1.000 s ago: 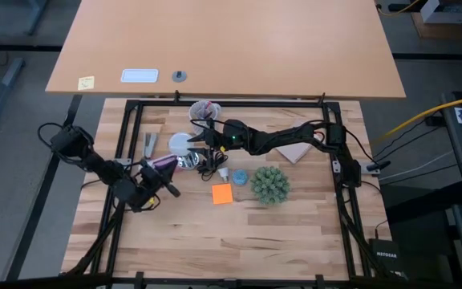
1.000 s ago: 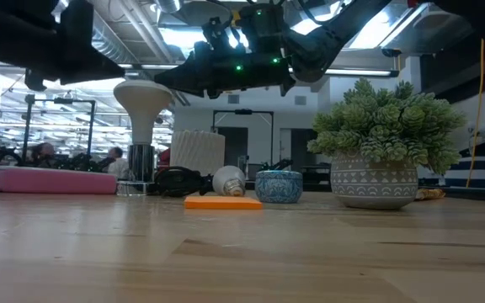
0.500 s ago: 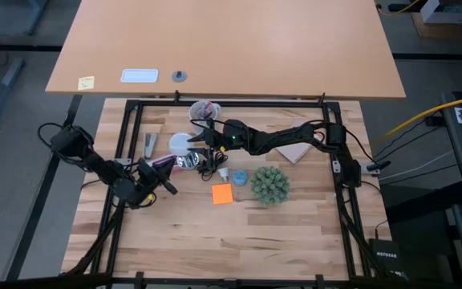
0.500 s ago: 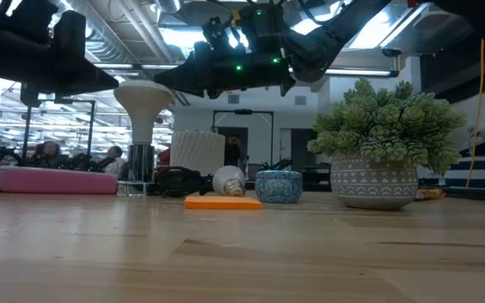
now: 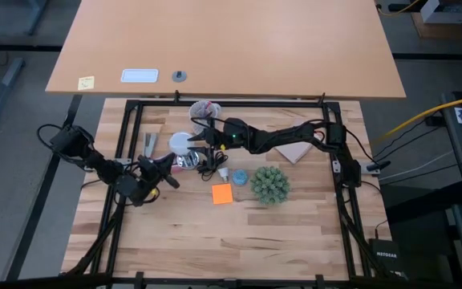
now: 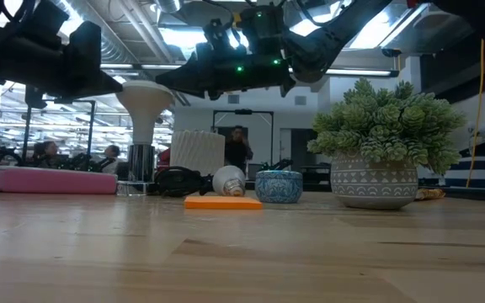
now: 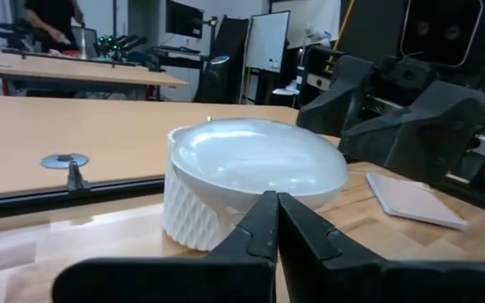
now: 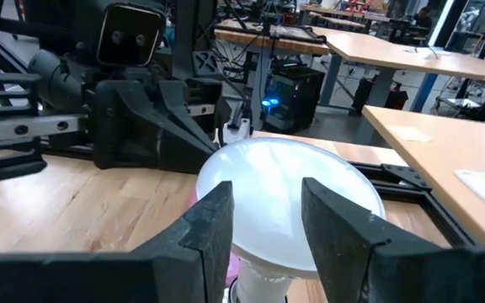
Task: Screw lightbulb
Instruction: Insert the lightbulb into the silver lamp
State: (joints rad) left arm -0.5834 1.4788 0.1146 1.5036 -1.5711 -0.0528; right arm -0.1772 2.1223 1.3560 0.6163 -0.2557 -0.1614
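The lightbulb, a white dome on a funnel-like neck, stands upright in the silver socket; from above its dome shows left of centre. My right gripper is open and level, reaching in from the right at dome height, its fingertips at the dome's right edge. My left gripper is shut, a little nearer and left of the bulb, pointing level at the dome with nothing in it. My right gripper has its two open fingers standing in front of the dome's rim, level, from the table's right. I cannot tell whether they touch the dome.
A ribbed white cup stands behind the bulb. Right of the socket lie a black cord, a small bulb on its side, an orange sticky note, a blue bowl and a potted plant. A pink case lies left.
My left gripper has swung toward the far edge and toward the lightbulb, staying shut. The right gripper and the bulb have kept still.
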